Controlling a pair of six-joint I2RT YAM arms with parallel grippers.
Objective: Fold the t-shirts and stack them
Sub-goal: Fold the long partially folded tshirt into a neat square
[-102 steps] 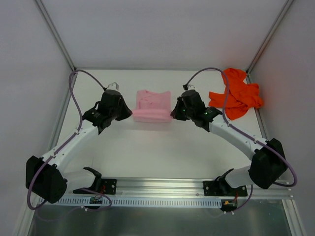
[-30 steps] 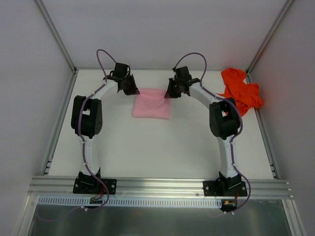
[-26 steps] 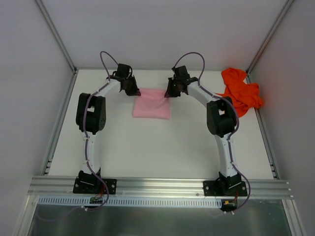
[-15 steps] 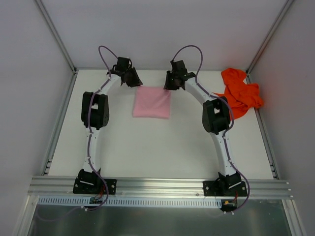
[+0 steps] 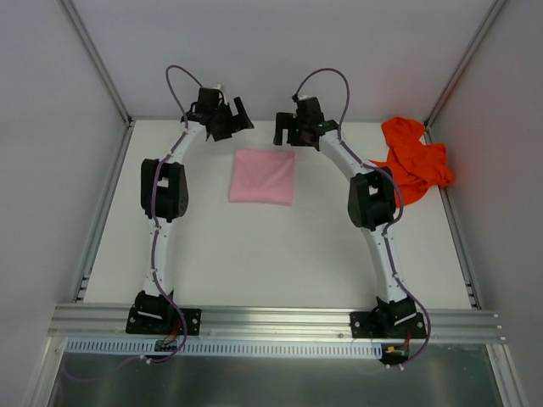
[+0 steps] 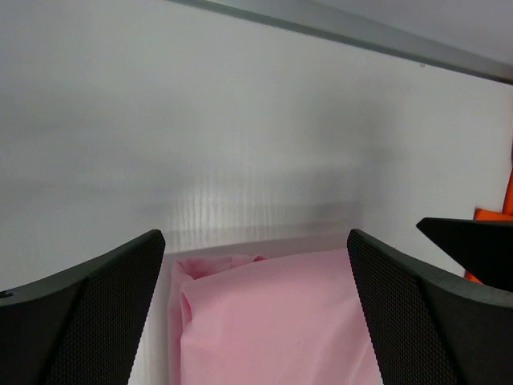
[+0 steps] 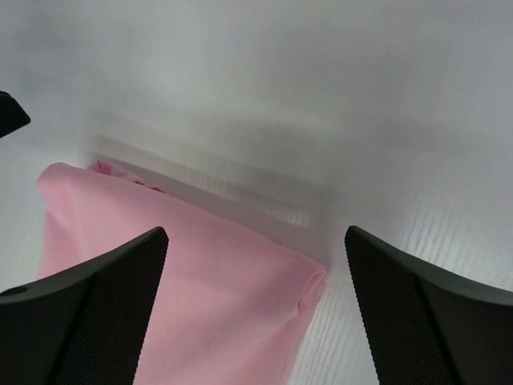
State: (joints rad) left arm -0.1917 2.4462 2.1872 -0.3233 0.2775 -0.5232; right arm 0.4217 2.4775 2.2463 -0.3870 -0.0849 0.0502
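Observation:
The light pink t-shirt [image 5: 262, 176] lies folded into a flat square at the far middle of the table. Its far corners show in the left wrist view [image 6: 272, 321] and the right wrist view [image 7: 200, 305]. My left gripper [image 5: 235, 118] [image 6: 255, 237] hovers open just beyond the fold's far left corner, holding nothing. My right gripper [image 5: 287, 132] [image 7: 256, 233] hovers open above the far right corner, also with nothing between its fingers. The orange-red t-shirt [image 5: 416, 165] lies crumpled at the far right; a sliver of it [image 6: 507, 192] shows in the left wrist view.
White walls close the table at the back and on both sides, and both grippers are close to the back wall [image 5: 271, 59]. An aluminium rail [image 5: 271, 318] with the arm bases runs along the near edge. The right gripper's finger [image 6: 473, 241] juts into the left wrist view.
Both grippers have gone from shut on the pink t-shirt's far edge to open and have pulled back towards the wall. The pink t-shirt now lies flat, released.

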